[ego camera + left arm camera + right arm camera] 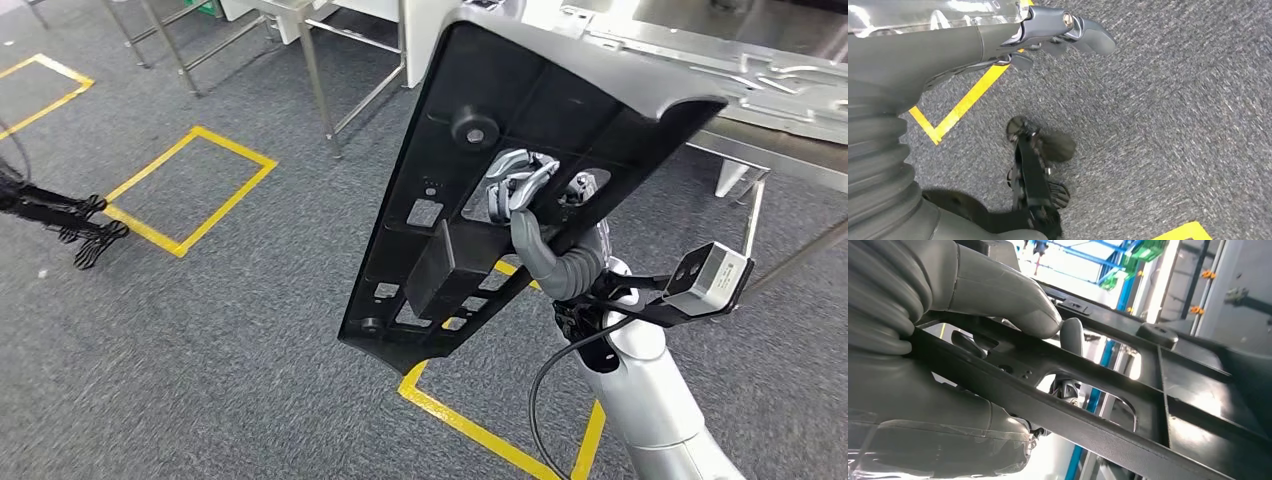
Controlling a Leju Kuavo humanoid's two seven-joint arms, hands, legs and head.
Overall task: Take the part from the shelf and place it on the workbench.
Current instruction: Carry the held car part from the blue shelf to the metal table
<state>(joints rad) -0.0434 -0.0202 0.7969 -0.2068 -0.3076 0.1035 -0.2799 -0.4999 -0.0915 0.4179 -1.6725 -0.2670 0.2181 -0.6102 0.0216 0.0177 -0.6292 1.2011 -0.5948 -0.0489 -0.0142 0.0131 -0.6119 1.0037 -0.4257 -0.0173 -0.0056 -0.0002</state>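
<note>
The right hand (520,190) grips the black part (500,130) and holds it up in the air. The part is off the shelf. It must yet go on the worktop (790,90) just ahead. The left hand (998,40) holds nothing, fingers apart.

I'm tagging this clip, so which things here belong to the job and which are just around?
Job:
- black part
- right robot hand gripping it
- metal workbench

Around:
- yellow floor markings
- silver sheet-metal parts on the bench
- left robot hand, holding nothing

Silver arm (650,400), grey ribbed wrist cover (560,268), black cable (545,385)
</note>
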